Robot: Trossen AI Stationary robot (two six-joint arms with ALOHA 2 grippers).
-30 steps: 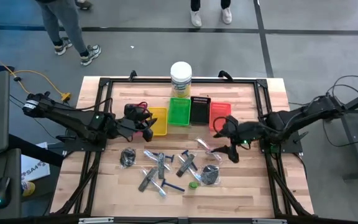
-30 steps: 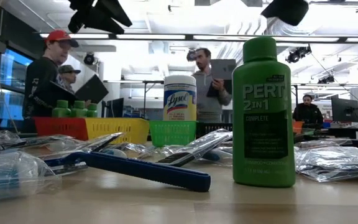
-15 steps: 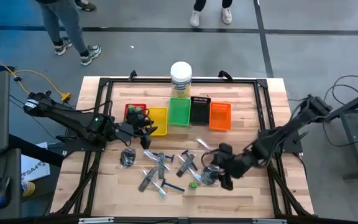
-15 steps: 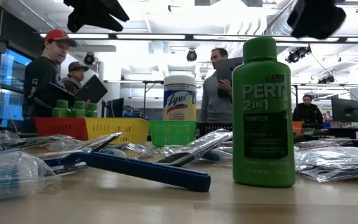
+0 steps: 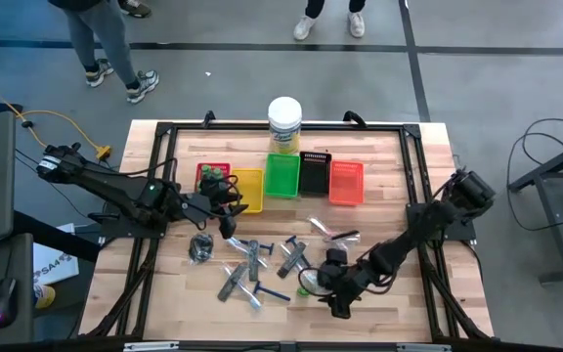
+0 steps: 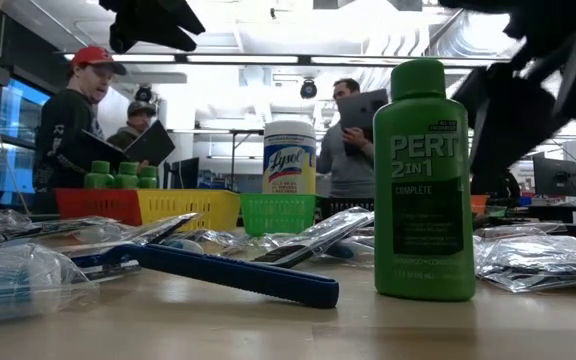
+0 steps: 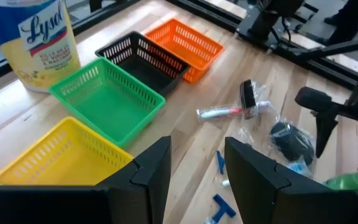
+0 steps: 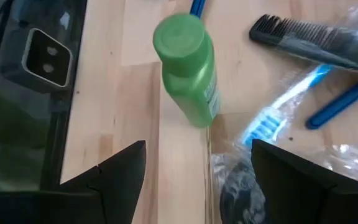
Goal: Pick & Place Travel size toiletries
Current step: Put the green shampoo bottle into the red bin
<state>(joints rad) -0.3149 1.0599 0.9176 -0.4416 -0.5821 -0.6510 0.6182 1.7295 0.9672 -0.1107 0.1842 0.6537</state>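
green bottle [image 8: 185, 68]: stands upright on counter [image 5: 379, 313], directly ahead of right gripper [image 8: 194, 180]
right gripper: wide, empty, nearer
left gripper [image 7: 197, 174]: part-open, empty, over trays

The right gripper [image 5: 332, 293] hung low by the green bottle [image 5: 305, 288]; the left gripper [image 5: 231, 207] hovered near the yellow tray [image 5: 250, 183].

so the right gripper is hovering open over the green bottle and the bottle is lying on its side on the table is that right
Not quite. The green bottle stands upright on the table, as the low view shows plainly. The right gripper is open, but beside it, not over it.
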